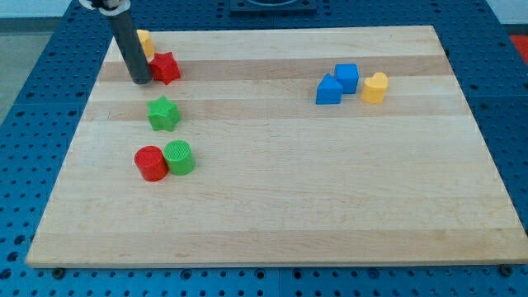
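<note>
At view's top left, my tip [141,81] touches red star block [165,67]; rod near-upright; no claw visible.

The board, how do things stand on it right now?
Already grouped: blue cube, blue block and yellow block at the view's right; red cylinder touching green cylinder. In hand: my tip against the red star, a yellow block behind. Apart: the green star.
</note>
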Controlling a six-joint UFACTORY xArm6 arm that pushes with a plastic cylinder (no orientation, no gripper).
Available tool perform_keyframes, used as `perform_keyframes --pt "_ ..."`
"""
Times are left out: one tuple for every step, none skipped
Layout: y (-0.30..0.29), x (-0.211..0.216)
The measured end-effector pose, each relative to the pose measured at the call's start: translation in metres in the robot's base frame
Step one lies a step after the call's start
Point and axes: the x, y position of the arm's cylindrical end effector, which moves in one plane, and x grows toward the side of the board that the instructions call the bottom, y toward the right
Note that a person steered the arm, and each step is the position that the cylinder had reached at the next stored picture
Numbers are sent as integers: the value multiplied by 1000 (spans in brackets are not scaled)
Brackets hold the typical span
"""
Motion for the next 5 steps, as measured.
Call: perform_keyframes --pt "0 -8" --pt "13 -15" --pt "45 -17" --pt "75 -24" --pt "96 -44"
